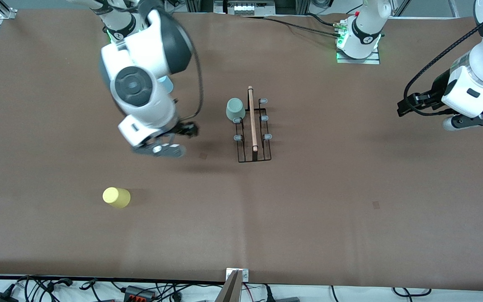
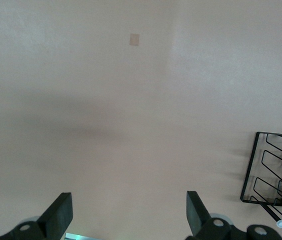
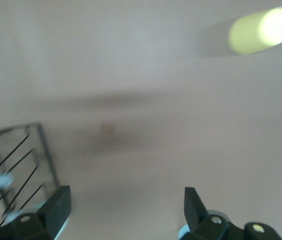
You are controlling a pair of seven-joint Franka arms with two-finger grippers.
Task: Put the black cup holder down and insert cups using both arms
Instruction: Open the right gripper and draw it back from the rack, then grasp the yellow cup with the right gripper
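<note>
The black cup holder [image 1: 253, 126] stands mid-table with its wooden rod handle on top. The sage green cup [image 1: 235, 109] sits upside down on one of its pegs, on the side toward the right arm's end. The yellow cup [image 1: 116, 197] stands nearer the front camera; it also shows in the right wrist view [image 3: 261, 31]. A bit of the light blue cup [image 1: 167, 84] shows past the right arm. My right gripper [image 1: 189, 130] is open and empty above the table beside the holder [image 3: 16, 160]. My left gripper [image 1: 403, 107] is open and empty, off toward the left arm's end.
The brown table cover [image 1: 308, 209] spans most of the front view. Cables and plugs lie along the front edge [image 1: 132, 289]. The left wrist view shows the holder's base [image 2: 273, 170] and a small tape patch [image 2: 134, 39] on the cover.
</note>
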